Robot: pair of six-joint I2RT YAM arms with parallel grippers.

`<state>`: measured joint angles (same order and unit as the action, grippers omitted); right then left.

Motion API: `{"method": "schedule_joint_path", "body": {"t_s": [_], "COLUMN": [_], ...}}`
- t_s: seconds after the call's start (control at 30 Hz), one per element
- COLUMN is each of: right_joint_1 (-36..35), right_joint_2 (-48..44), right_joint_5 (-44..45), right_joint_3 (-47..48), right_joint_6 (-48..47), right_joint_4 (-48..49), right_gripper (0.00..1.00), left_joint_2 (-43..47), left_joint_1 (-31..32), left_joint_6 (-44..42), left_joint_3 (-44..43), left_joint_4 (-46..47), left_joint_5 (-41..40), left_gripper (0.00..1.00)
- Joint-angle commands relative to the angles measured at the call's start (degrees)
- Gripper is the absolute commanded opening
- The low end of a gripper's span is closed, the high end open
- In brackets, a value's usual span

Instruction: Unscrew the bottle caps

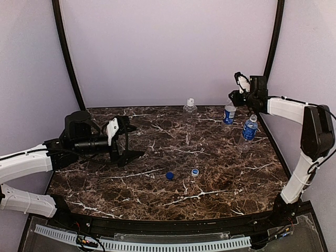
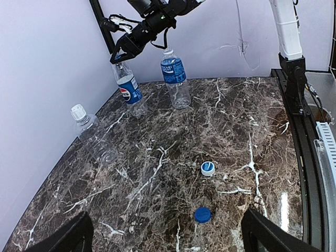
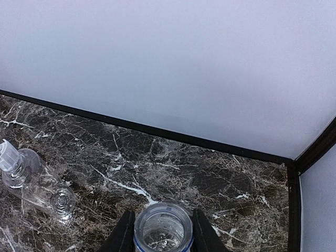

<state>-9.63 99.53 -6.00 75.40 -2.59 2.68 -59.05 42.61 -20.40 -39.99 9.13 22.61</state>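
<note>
Your right gripper (image 3: 164, 239) pinches the uncapped Pepsi bottle (image 2: 128, 89) by its neck. Your left gripper (image 1: 130, 140) hangs spread wide. A blue cap (image 1: 170, 176) and a pale cap (image 1: 195, 171) lie on the table (image 1: 220, 194).

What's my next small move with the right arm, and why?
Probably lift the right fingers off the Pepsi bottle: its mouth is already open, while the unlabelled bottle nearby has its white cap on.

We see the Pepsi bottle (image 1: 229, 114) uncapped, upright inside the right claw (image 3: 161, 232), white-capped bottle (image 1: 190, 108) to its left, dark blue cap (image 1: 170, 176), pale cap (image 1: 195, 171) well apart from it.
</note>
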Motion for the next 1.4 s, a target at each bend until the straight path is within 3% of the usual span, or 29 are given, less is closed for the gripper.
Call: {"method": "schedule_joint_path", "body": {"t_s": [0.0, 0.1, 0.2, 0.57, 0.77, 0.9, 1.13, 1.37], "right_joint_1": [0.4, 0.4, 0.4, 0.4, -0.6, -5.5, -14.9, -18.5], "right_joint_2": [0.2, -0.8, -1.7, -2.3, -2.9, -2.3, 7.1, 17.3], "right_joint_5": [0.1, 0.2, 0.0, -2.0, -2.3, -1.8, -3.4, -0.6], "right_joint_3": [-0.8, -0.7, -0.3, 4.4, 11.4, 16.0, 25.9, 34.9], "right_joint_6": [-0.9, -0.9, -1.2, -4.0, -2.6, -3.4, -2.1, 0.8], "right_joint_4": [0.7, 0.4, 0.2, -4.1, -10.1, -11.9, -19.1, -23.1], "right_gripper": [0.15, 0.41, 0.55, 0.80, 0.83, 0.82, 0.84, 0.86], "left_joint_2": [0.9, 0.9, 0.8, 0.9, 1.0, 0.6, 0.6, 3.3], "left_joint_1": [0.1, 0.1, 0.1, 0.1, 0.0, 0.1, -2.9, -10.4], "left_joint_6": [-0.4, -0.2, -0.1, -0.1, 0.3, 2.1, 12.7, 19.5], "left_joint_3": [0.8, 0.8, 0.9, 1.1, 1.5, 2.8, 6.5, 12.7], "left_joint_4": [0.4, 0.5, 0.5, 0.7, 1.1, 3.0, 7.2, 5.3], "left_joint_5": [0.2, 0.6, 0.8, 1.0, 0.9, -1.1, -17.9, -24.6], "left_gripper": [0.99, 0.99, 0.99, 0.99, 0.99, 0.99, 0.99, 0.99]}}
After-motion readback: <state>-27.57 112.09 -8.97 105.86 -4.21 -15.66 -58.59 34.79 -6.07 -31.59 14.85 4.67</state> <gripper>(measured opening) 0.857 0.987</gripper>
